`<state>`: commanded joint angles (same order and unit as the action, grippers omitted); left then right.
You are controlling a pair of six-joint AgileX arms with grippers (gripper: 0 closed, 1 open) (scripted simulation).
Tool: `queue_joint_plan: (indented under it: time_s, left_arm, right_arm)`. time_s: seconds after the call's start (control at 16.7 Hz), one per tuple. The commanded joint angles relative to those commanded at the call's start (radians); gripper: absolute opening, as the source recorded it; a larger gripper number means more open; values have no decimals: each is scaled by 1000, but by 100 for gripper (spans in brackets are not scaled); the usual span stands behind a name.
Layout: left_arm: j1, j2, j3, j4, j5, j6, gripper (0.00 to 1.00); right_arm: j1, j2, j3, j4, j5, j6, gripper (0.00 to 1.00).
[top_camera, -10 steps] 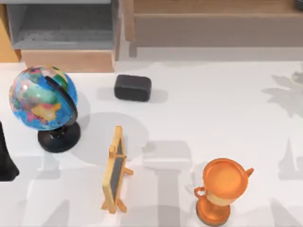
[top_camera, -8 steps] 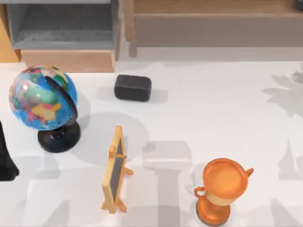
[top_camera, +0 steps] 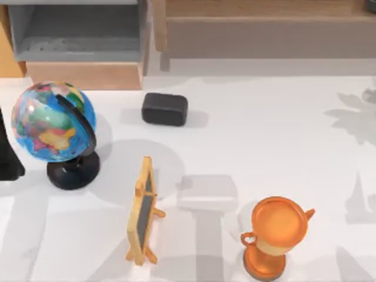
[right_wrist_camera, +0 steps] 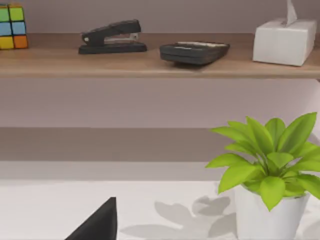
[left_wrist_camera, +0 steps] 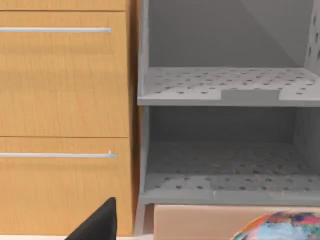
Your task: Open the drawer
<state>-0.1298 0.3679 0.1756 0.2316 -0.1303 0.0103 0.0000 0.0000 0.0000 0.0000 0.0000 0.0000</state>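
The drawer stands at the table's back left, its light-wood front panel (top_camera: 82, 75) facing the table and a grey shelf unit to its right. The left wrist view looks at that panel (left_wrist_camera: 200, 222) left of grey perforated shelves. My left gripper (top_camera: 9, 160) is a black shape at the top view's left edge, beside the globe (top_camera: 53, 123) and in front of the drawer, apart from it. A black part of it (left_wrist_camera: 97, 224) shows in the left wrist view. A black part of my right gripper (right_wrist_camera: 97, 224) shows in the right wrist view, facing a wall shelf.
A black box (top_camera: 164, 108), a small wooden easel board (top_camera: 143, 208) and an orange trophy (top_camera: 276, 235) stand on the white table. A longer wooden shelf (top_camera: 264, 35) runs along the back right. A potted plant (right_wrist_camera: 270, 180) stands by the right arm.
My left gripper has moved toward the back of the table, from beside the globe's base to beside its ball. Everything else is as it was.
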Motion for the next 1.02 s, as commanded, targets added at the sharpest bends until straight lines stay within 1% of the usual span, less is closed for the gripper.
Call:
queue_joint_plan:
  time_s: [0.36,0.6,0.78,1.02]
  left_arm:
    - [-158,481,198,263,-148,1,100]
    - [-234,729,298,396,-223,4,100]
    - [-262,815,335,446,-251,6,100]
    - [-264,822,339,450,-254,6,100]
  right_arm:
    - [0,0,0,0,0,0,100]
    - [0,0,0,0,0,0,100]
    - [0,0,0,0,0,0,100]
    - [0,0,0,0,0,0,100]
